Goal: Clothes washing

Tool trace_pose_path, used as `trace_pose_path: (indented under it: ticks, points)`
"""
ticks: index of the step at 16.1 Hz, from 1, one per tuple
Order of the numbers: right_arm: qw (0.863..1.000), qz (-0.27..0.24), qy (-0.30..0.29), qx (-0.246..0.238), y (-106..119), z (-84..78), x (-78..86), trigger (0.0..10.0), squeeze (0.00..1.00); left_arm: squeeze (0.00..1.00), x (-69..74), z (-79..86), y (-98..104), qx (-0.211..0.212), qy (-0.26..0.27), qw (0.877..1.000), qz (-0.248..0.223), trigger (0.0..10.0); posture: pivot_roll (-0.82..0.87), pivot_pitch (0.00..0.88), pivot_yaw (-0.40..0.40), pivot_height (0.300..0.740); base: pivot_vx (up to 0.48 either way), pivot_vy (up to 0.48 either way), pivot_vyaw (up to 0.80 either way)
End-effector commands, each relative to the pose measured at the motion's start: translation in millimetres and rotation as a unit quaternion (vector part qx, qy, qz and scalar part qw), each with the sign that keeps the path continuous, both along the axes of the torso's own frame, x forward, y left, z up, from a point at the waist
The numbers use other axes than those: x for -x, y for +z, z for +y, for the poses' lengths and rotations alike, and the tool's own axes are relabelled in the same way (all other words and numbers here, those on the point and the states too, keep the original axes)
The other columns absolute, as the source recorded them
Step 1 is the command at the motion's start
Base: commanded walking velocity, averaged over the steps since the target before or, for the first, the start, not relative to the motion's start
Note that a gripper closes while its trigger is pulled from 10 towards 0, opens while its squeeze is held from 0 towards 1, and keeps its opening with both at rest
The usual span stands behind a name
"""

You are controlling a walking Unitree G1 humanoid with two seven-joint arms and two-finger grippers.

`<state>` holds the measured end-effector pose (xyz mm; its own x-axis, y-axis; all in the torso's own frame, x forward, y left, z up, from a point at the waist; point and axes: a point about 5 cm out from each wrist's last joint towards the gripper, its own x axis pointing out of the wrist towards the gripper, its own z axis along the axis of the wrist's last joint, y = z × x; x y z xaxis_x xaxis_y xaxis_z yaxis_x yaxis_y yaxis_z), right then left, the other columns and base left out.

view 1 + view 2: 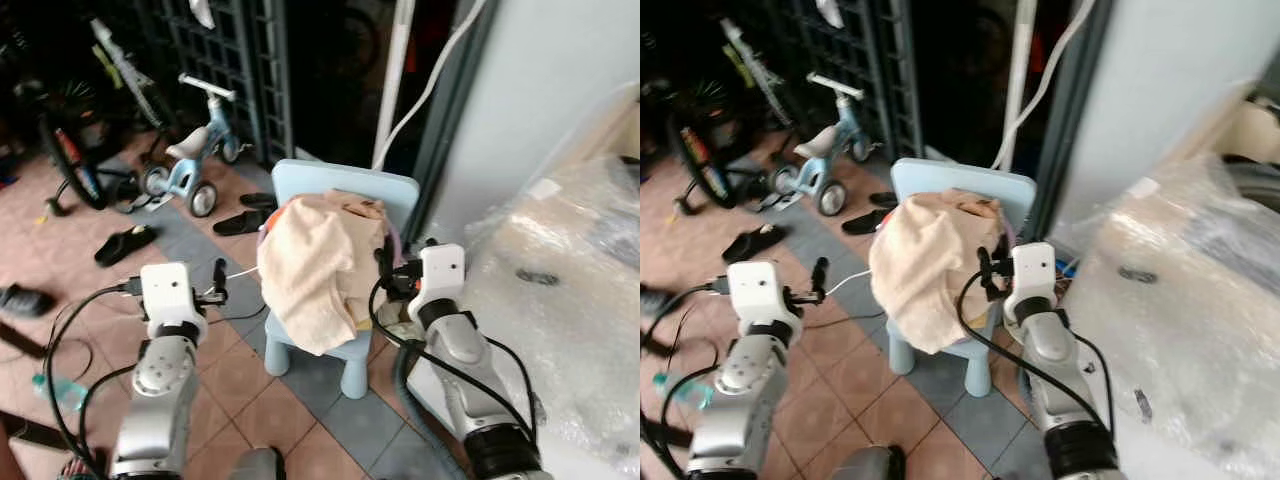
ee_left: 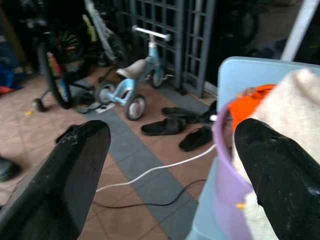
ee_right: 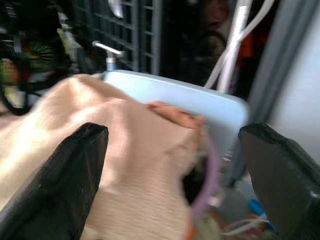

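Note:
A pale blue child's chair (image 1: 345, 186) stands on the tiled floor and carries a purple basin (image 2: 223, 165) heaped with clothes. A beige cloth (image 1: 310, 270) drapes over the basin's front, and an orange garment (image 2: 248, 102) lies underneath it. My left gripper (image 1: 215, 285) is open, just left of the basin and apart from it. On the basin's right side my right gripper (image 1: 385, 274) is open, close to the rim (image 3: 210, 170) and the cloth (image 3: 125, 150). Nothing sits between either pair of fingers.
A blue balance bike (image 1: 195, 160), a bicycle (image 1: 70, 130) and black slippers (image 1: 125, 243) lie to the left and behind. A white cable (image 2: 150, 170) runs across the floor. A plastic-wrapped bulk (image 1: 570, 290) fills the right side. A dark grille (image 1: 230, 60) and a white hose (image 1: 430, 80) stand behind the chair.

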<state>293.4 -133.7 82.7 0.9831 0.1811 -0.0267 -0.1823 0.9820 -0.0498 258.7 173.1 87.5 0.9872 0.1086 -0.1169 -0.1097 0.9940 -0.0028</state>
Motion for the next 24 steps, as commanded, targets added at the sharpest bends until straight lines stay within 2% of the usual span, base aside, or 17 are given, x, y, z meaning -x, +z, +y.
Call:
trace_pose_path:
  ticks: [1,10,21,24]
  points:
    - [1.0,-0.008,0.007,0.0,2.7,1.3,-0.3,10.0,0.0,0.0,0.8,-0.1,0.3,0.002,-0.003,1.0,0.0,10.0,-0.03,0.049,0.036,0.74,0.0,0.0,0.79]
    - [0.999,0.02,0.03,-0.008,-3.8,4.7,-1.8,10.0,0.0,0.0,0.0,-2.6,1.0,0.006,-0.008,1.0,-0.001,10.0,-0.03,0.044,0.031,0.74,0.027,0.0,0.73]
    - [0.998,0.038,0.041,0.0,-7.4,5.3,-4.8,10.0,0.0,0.0,-1.8,-4.2,1.0,0.013,-0.011,1.0,-0.002,10.0,-0.03,0.034,0.028,0.74,0.305,0.0,0.0]
    - [0.997,0.052,0.048,0.006,-10.8,6.6,-5.2,10.0,0.0,0.0,-1.6,-4.8,0.7,0.014,-0.012,1.0,-0.002,10.0,-0.03,0.032,0.026,0.74,0.0,0.0,0.0]
